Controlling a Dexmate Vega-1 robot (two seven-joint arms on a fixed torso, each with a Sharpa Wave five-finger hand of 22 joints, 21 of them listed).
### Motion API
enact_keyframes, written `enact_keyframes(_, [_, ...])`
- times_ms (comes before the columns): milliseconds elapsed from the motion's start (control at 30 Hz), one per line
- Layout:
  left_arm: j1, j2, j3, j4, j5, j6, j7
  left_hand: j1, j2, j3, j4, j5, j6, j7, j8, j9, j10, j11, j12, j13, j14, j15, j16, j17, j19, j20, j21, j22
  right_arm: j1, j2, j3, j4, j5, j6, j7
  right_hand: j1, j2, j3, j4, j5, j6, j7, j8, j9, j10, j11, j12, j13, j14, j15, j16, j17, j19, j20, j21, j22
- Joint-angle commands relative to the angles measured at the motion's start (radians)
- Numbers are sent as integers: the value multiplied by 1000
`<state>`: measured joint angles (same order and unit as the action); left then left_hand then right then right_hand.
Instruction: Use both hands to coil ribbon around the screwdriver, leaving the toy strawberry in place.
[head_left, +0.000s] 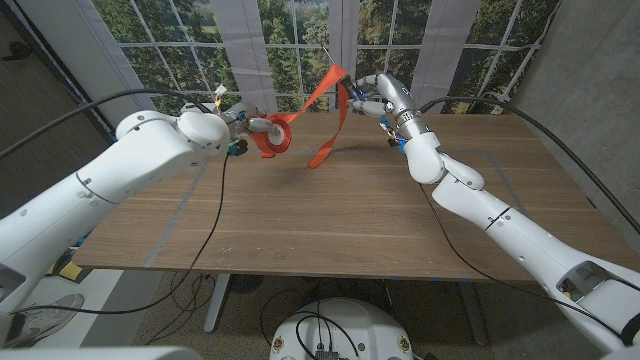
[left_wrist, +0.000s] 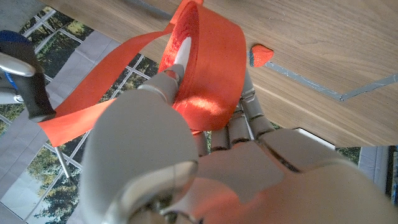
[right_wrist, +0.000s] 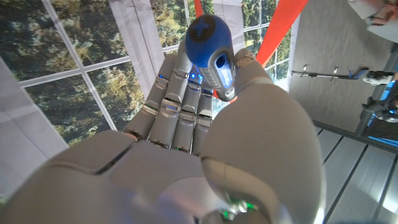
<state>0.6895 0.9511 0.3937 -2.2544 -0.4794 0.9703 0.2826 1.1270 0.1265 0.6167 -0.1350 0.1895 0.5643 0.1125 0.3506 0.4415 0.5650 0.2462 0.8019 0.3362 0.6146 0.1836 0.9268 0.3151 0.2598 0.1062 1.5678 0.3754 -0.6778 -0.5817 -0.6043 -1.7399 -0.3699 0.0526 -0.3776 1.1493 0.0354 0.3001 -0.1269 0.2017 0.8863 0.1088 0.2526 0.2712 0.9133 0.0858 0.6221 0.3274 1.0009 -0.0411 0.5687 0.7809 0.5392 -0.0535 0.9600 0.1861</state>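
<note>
Your left hand (head_left: 247, 125) grips the orange fabric ribbon roll (head_left: 275, 135) above the wooden desk (head_left: 330, 220); your right hand (head_left: 372, 97) wraps the blue-handled screwdriver (right_wrist: 212, 53). The ribbon is light, limp and slippery, so keep tension between them. The small red toy strawberry (left_wrist: 261, 55) sits on the desk near the roll.

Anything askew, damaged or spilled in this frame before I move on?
Nothing stands out. The left hand holds the ribbon roll, the right hand holds the screwdriver, and the ribbon's loose tail hangs slack over the table.
</note>
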Motion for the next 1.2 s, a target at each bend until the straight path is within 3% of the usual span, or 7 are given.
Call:
enact_keyframes(33, [54,-80,-54,89,37,-118,140,67,63,6,-7,3,321,16,-11,17,317,-304,159,178,255,-306,2,242,11,-1,3,-1,14,-9,-5,-8,76,116,111,118,126,9,3,9,139,-132,2,3,104,-94,0,150,127,-174,-4,3,-6,-14,5,1])
enact_keyframes(267, [26,-119,-38,146,59,-154,161,69,60,3,-13,3,327,17,-24,7,331,-301,159,176,267,-311,11,248,25,-9,3,-5,-2,-13,8,-31,63,139,118,119,124,9,1,9,141,-131,2,3,106,-93,-1,151,126,-175,-5,7,-8,-14,9,1])
enact_keyframes(400, [34,-175,-68,179,47,-184,206,71,58,2,-17,3,333,18,-33,0,338,-298,161,182,274,-316,17,252,34,-13,3,-7,-6,-14,11,-31,66,137,134,118,125,8,2,9,142,-131,1,3,106,-94,-3,151,127,-174,-6,6,-10,-14,12,1])
enact_keyframes(533, [17,-188,-90,228,6,-231,158,73,58,1,-20,3,340,19,-41,-7,339,-297,160,187,278,-319,21,254,42,-15,3,-9,-10,-16,12,-29,75,157,150,119,125,8,1,9,141,-129,0,2,106,-91,-4,153,126,-174,-7,8,-12,-14,14,0])
enact_keyframes(667, [-34,-179,-73,275,-27,-233,84,75,58,0,-21,3,342,20,-47,-11,342,-294,156,183,275,-318,22,257,43,-15,3,-11,-12,-16,9,-33,67,181,157,118,125,8,2,9,141,-130,-1,2,106,-91,-5,153,125,-173,-7,8,-15,-15,15,0])
enact_keyframes(900, [-97,-194,-52,374,-78,-323,-31,77,59,-2,-23,3,347,25,-58,-19,342,-290,151,184,274,-315,23,258,42,-13,2,-13,-10,-13,3,-33,62,222,179,118,124,7,1,9,143,-133,0,5,109,-96,-5,156,120,-173,-9,13,-20,-16,19,0])
enact_keyframes(1200, [-198,-203,29,384,-32,-310,-56,79,60,-3,-23,3,353,28,-73,-29,343,-290,146,186,275,-313,23,255,42,-10,2,-16,-10,-14,-9,-43,-3,182,200,118,123,6,1,9,145,-135,0,5,111,-93,-8,155,120,-175,-10,16,-25,-17,23,0])
